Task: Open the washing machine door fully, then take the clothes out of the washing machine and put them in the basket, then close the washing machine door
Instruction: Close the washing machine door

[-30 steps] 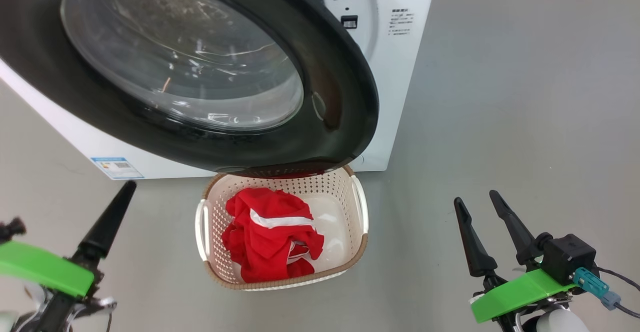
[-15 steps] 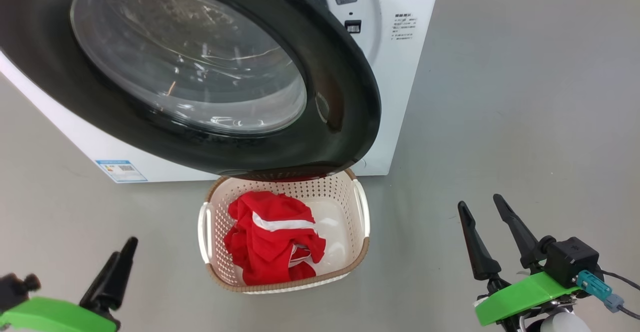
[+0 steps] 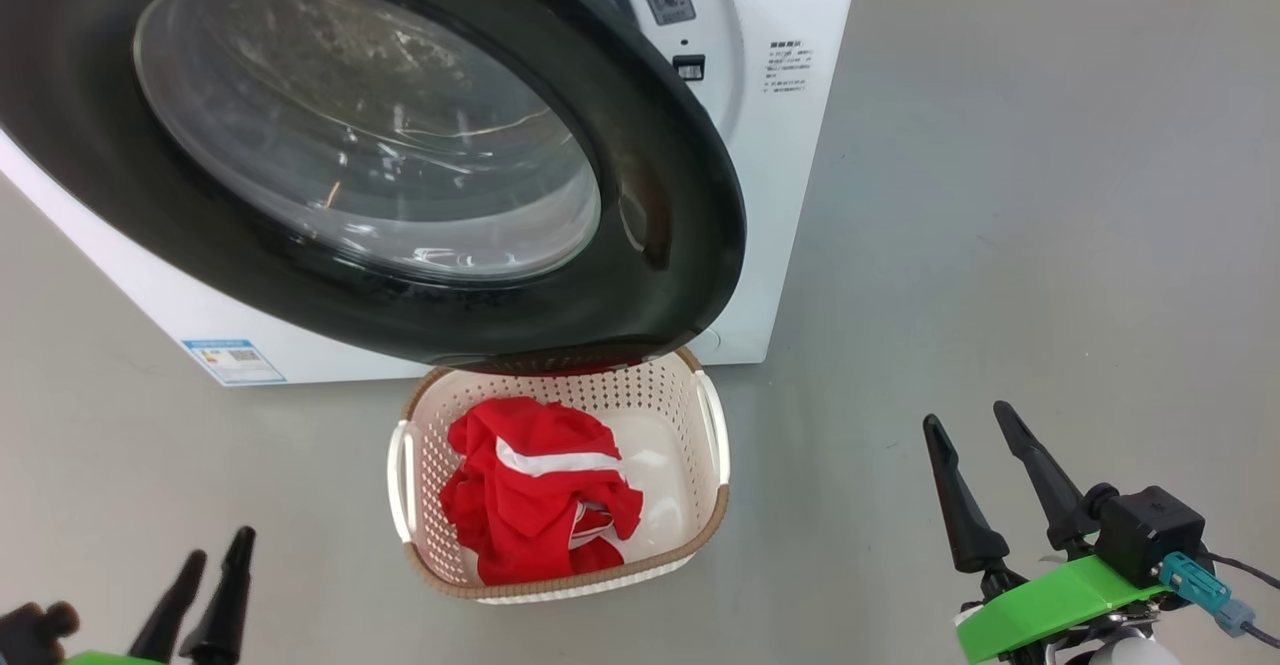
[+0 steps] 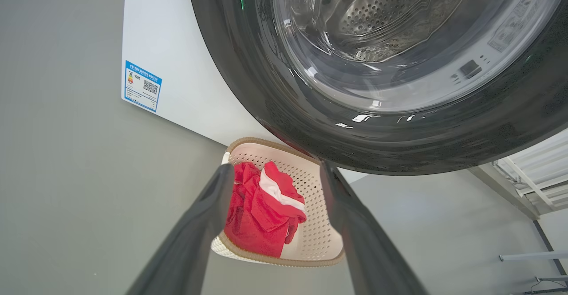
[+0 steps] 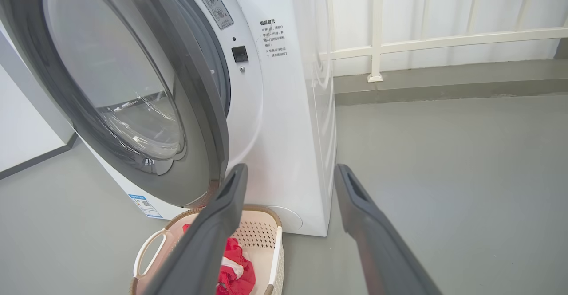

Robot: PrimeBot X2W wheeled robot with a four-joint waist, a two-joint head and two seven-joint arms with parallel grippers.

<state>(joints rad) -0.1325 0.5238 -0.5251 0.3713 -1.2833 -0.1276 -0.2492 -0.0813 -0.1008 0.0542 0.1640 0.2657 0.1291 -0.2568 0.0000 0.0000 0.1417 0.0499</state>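
The washing machine door [image 3: 660,195] hangs partly ajar from the white washing machine [image 3: 790,145], its black rim overhanging the basket [image 3: 712,425]. The red clothes [image 3: 530,490] with a white stripe lie in the basket. My left gripper [image 3: 215,545] is low at the bottom left, open and empty, well left of the basket. Over at the lower right my right gripper [image 3: 970,420] is also open and empty. The left wrist view looks up at the door [image 4: 310,122], with basket [image 4: 321,237] and clothes [image 4: 262,215] between the fingers. The right wrist view shows the door [image 5: 195,122] edge-on, the machine [image 5: 288,131] and the basket [image 5: 277,246].
Grey floor surrounds the machine on the left, front and right. A blue label [image 3: 233,360] sits low on the machine's front. In the right wrist view a white railing [image 5: 377,42] stands behind the machine.
My left gripper has dropped toward the bottom left corner of the head view. The right gripper has shifted slightly. The basket, clothes and door stand as before.
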